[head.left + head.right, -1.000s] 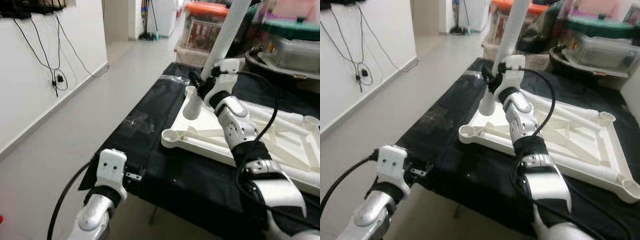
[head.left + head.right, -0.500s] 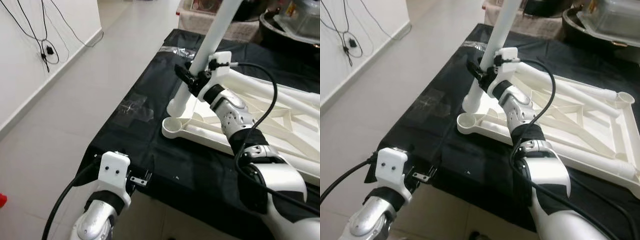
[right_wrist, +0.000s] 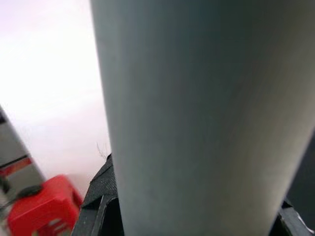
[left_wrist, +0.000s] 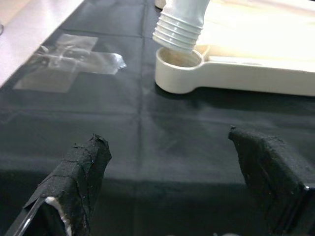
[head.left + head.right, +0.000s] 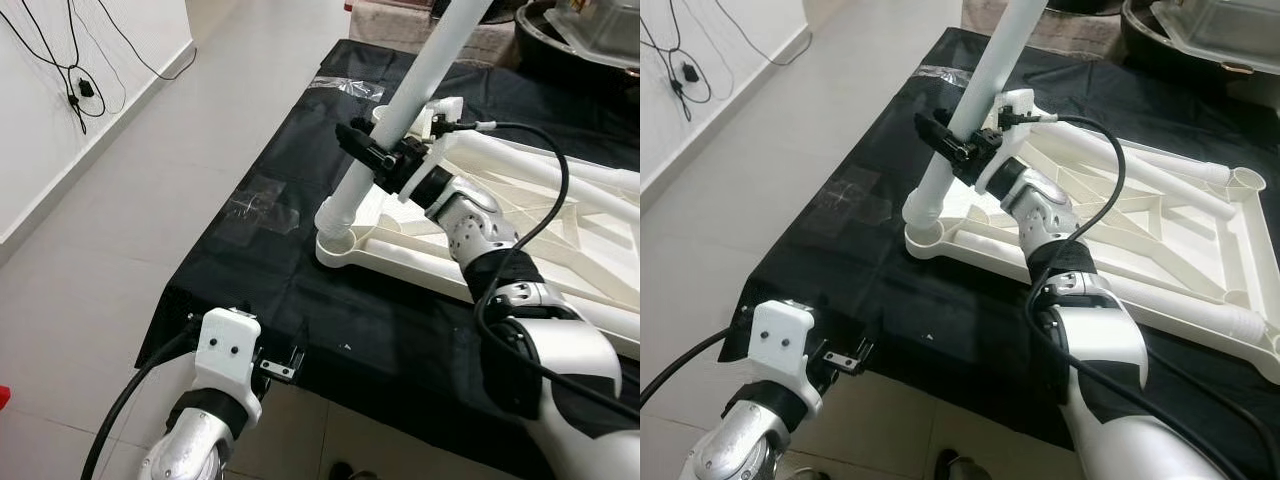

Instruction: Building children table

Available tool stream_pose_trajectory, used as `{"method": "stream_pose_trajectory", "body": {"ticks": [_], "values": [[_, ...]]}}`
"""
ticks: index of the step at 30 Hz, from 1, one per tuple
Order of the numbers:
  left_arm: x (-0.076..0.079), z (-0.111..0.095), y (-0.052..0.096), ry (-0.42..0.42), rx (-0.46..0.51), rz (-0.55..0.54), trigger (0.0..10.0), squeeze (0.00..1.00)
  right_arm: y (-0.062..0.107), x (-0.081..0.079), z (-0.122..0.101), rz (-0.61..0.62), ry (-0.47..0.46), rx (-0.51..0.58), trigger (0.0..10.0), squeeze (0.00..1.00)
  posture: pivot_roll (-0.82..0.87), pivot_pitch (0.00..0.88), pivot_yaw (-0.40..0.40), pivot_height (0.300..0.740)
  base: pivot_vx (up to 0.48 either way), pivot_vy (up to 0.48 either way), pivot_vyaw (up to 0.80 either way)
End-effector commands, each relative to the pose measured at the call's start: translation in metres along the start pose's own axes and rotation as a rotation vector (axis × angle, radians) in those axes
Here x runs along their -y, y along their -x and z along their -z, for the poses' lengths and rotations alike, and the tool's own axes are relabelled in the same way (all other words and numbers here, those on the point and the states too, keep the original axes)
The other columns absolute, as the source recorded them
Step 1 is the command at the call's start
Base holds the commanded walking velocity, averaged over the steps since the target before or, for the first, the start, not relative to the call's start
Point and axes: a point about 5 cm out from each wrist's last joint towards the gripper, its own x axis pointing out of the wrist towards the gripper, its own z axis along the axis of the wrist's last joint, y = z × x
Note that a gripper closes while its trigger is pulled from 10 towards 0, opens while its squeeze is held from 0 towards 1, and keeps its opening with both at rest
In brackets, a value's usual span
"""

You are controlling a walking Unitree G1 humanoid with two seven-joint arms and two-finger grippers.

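Observation:
A white plastic tabletop frame [image 5: 560,190] lies upside down on a table under a black cloth [image 5: 250,260]. My right gripper [image 5: 365,155] is shut on a long white table leg [image 5: 420,85], which leans up and away. The leg's threaded end [image 4: 179,29] sits tilted at the rim of the frame's near-left corner socket [image 4: 179,61]. In the right wrist view the leg [image 3: 197,108] runs between the black fingers [image 3: 101,196]. My left gripper [image 4: 172,157] hangs open at the table's near edge, low, apart from the frame.
A cross of clear tape [image 5: 262,203] is stuck on the cloth left of the socket. Grey floor [image 5: 90,250] lies to the left, with a white wall and hanging cables [image 5: 75,80]. Plastic bins [image 5: 590,30] stand beyond the table.
The camera has tipped down. My right gripper has carried the leg from the farther socket toward me, so that its threaded end is now at the near corner socket. The left arm has stayed put.

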Motion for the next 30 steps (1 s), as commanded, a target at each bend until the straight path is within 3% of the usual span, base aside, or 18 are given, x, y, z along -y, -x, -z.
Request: {"method": "stream_pose_trajectory", "body": {"ticks": [1,13,17,25,30], "values": [[0.001,0.002,0.002,-0.008,-0.018,-0.002,10.0,0.00,0.006,0.002,0.012,-0.001,-0.020,-0.071,10.0,0.00,0.18,0.258,-0.108,0.740,0.000,0.000,0.00],[0.002,0.002,0.001,-0.022,-0.020,0.007,10.0,0.00,0.010,-0.001,0.024,-0.061,0.055,-0.172,10.0,0.00,0.17,0.258,-0.107,0.740,0.000,0.000,0.00],[0.001,0.001,0.001,-0.024,-0.017,0.001,10.0,0.00,0.000,-0.009,0.023,-0.133,0.150,-0.210,10.0,0.00,0.17,0.260,-0.107,0.740,0.000,0.000,0.00],[0.001,0.001,0.000,-0.025,-0.014,-0.002,10.0,0.00,-0.010,-0.023,0.028,-0.243,0.241,-0.255,10.0,0.00,0.17,0.262,-0.108,0.740,0.000,0.000,0.00],[0.001,0.000,0.000,-0.025,-0.014,-0.004,10.0,0.00,-0.010,-0.028,0.034,-0.304,0.239,-0.283,10.0,0.00,0.17,0.262,-0.108,0.740,0.000,0.000,0.00]]}}
